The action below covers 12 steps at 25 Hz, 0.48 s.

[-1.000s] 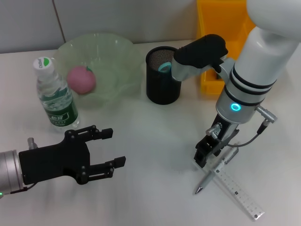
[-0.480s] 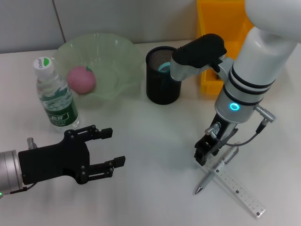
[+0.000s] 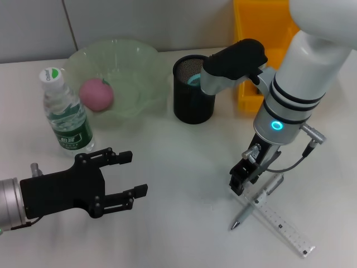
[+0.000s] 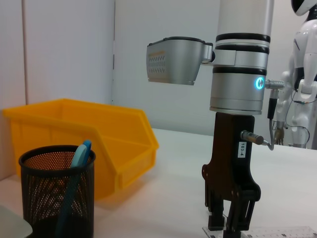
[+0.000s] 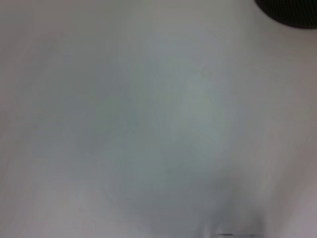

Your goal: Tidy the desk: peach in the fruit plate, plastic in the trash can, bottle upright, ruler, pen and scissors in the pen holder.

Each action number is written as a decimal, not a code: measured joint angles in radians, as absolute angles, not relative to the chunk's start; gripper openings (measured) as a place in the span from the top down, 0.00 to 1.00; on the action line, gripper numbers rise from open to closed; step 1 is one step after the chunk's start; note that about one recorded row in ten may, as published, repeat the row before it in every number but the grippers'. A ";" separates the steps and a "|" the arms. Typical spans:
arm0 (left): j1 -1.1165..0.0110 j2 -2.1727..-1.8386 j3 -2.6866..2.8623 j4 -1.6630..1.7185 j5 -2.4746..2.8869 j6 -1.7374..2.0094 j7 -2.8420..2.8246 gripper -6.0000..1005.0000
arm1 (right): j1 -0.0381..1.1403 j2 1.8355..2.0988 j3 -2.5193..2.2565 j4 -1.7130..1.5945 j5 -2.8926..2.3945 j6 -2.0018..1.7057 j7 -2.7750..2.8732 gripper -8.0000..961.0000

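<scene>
My right gripper (image 3: 240,183) (image 4: 225,225) is down at the table, shut on the far end of the clear ruler (image 3: 281,226) (image 4: 267,232). The silver pen (image 3: 254,205) lies crossed with the ruler beside it. The black mesh pen holder (image 3: 192,103) (image 4: 57,193) holds a teal handle (image 3: 196,79) (image 4: 79,156), seemingly the scissors. The pink peach (image 3: 96,94) sits in the green fruit plate (image 3: 139,61). The bottle (image 3: 66,114) stands upright. My left gripper (image 3: 129,174) hovers open at the front left. Plastic is in view.
A yellow bin (image 3: 262,50) (image 4: 99,139) stands behind the right arm, right of the pen holder. The right wrist view gives only bare white table and the holder's dark edge (image 5: 287,6).
The right gripper has shifted slightly left, and the ruler's near end has moved a little with it. The left arm has barely moved.
</scene>
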<state>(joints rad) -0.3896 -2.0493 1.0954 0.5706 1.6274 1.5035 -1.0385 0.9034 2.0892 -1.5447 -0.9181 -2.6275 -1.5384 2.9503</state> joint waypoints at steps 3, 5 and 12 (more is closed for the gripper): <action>-0.390 -2.048 1.093 0.571 1.627 1.507 -1.038 0.25 | 0.905 2.089 -1.543 -0.922 -2.628 -1.541 2.949 0.60; -0.390 -2.048 1.092 0.571 1.627 1.508 -1.038 0.25 | 0.906 2.089 -1.540 -0.924 -2.627 -1.542 2.949 0.60; -0.390 -2.048 1.092 0.571 1.628 1.508 -1.038 0.25 | 0.909 2.088 -1.539 -0.929 -2.626 -1.551 2.947 0.60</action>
